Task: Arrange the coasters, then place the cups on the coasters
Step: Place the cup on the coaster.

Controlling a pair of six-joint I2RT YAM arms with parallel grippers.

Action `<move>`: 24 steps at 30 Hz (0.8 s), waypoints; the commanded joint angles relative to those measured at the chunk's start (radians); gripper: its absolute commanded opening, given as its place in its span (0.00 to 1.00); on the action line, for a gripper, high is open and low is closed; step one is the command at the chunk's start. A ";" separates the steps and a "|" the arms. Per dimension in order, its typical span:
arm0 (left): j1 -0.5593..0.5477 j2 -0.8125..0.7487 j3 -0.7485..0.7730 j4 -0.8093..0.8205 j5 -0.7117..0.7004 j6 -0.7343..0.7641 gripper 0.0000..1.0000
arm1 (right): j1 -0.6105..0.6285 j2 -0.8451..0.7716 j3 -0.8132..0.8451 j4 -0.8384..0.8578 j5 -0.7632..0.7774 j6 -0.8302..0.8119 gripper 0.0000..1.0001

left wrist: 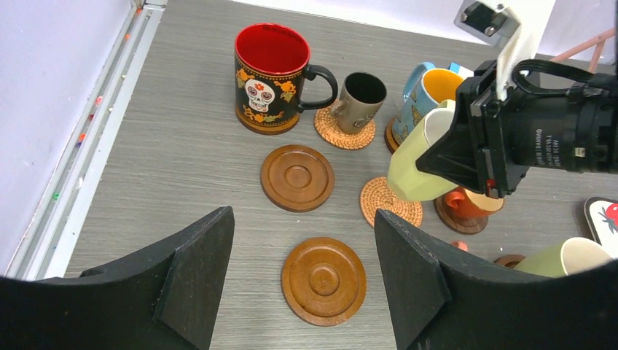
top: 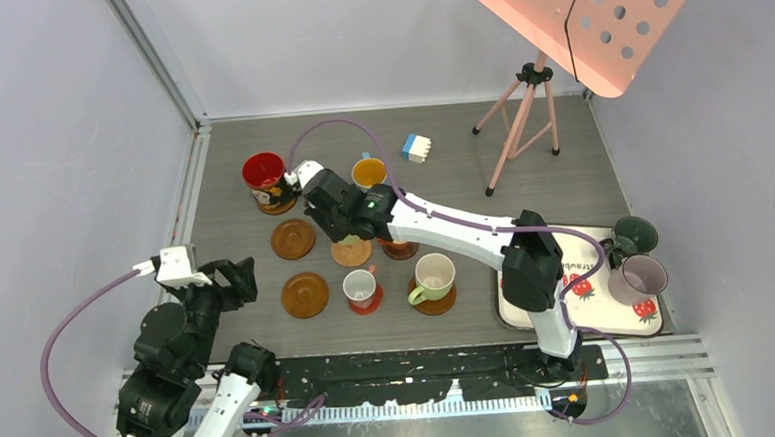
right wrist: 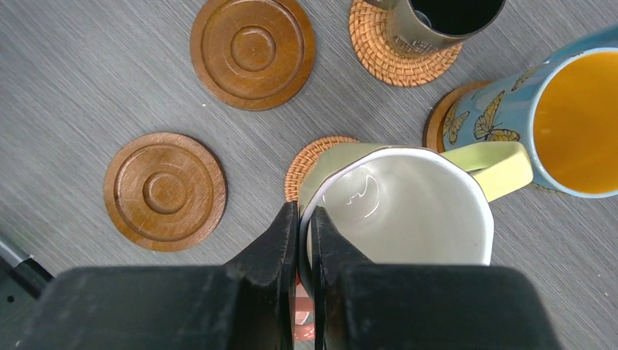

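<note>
Where the top camera looks down: both arms and the grey table (top: 233,222) show.
Right arm: stretched from its base leftward, elbow over the white tray (top: 599,320), wrist bent down among the cups.
Right end effector (top: 336,226): pointing down; its grip is hidden from above.
Left arm: folded back at the near left corner.
Left end effector (top: 232,282): raised, well apart from every cup.
Cups from above: seven. These are the red-inside mug (top: 264,173), blue mug (top: 368,171), small white cup (top: 358,284), cream mug (top: 433,273), small orange cup (top: 398,247) half under the arm, and the dark green cup (top: 633,234) and grey cup (top: 637,277) at the tray.
Bare coasters from above: three. These are the far brown coaster (top: 292,238), near brown coaster (top: 304,295) and woven coaster (top: 351,251).
Red coaster (top: 366,302): under the small white cup.

Left wrist view, left end effector: black fingers (left wrist: 193,281) stand wide apart with nothing gripped; the near brown coaster lies between them.
Left wrist view, right end effector: clamped on the rim of the pale yellow-green mug (left wrist: 415,168), which is tilted over the woven coaster's far edge; contact cannot be told.
Cups here: six, adding a dark cup (left wrist: 358,98) on a second woven coaster (left wrist: 342,133).
Bare coasters here: three.

Right wrist view, fingers (right wrist: 280,240): pressed together, one outside and one inside the pale yellow-green mug's rim.
Held mug: partly covering the woven coaster.
Cups here: three, with the dark cup and blue mug beyond.
Coasters here: five, with two brown bare, one under the blue mug and two woven.
</note>
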 commanded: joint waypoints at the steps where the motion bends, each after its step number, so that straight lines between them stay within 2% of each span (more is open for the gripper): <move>1: -0.004 -0.009 0.005 0.016 -0.018 0.012 0.73 | 0.013 0.001 0.082 0.046 0.073 0.009 0.05; 24: -0.006 -0.003 0.003 0.020 -0.013 0.014 0.73 | 0.047 0.103 0.092 0.019 0.109 0.067 0.06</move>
